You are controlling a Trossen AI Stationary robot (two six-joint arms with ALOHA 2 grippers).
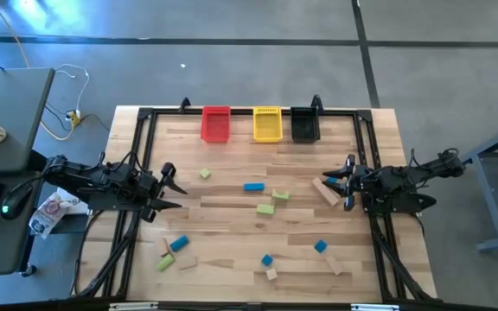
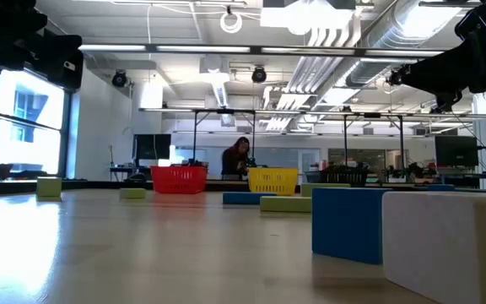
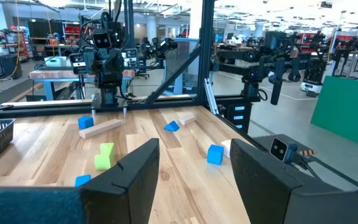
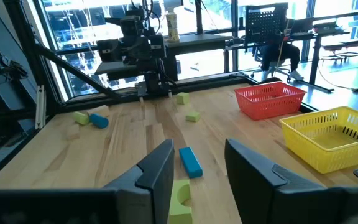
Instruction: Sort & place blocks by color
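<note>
The blocks (image 1: 264,204) lie scattered over the wooden table (image 1: 232,250), all untouched, between the two arms. At the left edge the left gripper (image 1: 169,188) hovers with its fingers apart and nothing between them; nearest it are a light green cube (image 1: 205,174) farther off and a blue bar (image 1: 179,244) beside a green bar (image 1: 164,263) nearer. In the middle lie a blue bar (image 1: 254,186) and two green pieces (image 1: 280,197). Toward the right sit small blue cubes (image 1: 320,247) and tan bars (image 1: 335,264). The right gripper (image 1: 346,184), fingers also apart and empty, hangs at the right edge just beside a long tan bar (image 1: 325,191). Red (image 1: 216,124), yellow (image 1: 267,124) and black bins (image 1: 305,126) line the far side.
</note>
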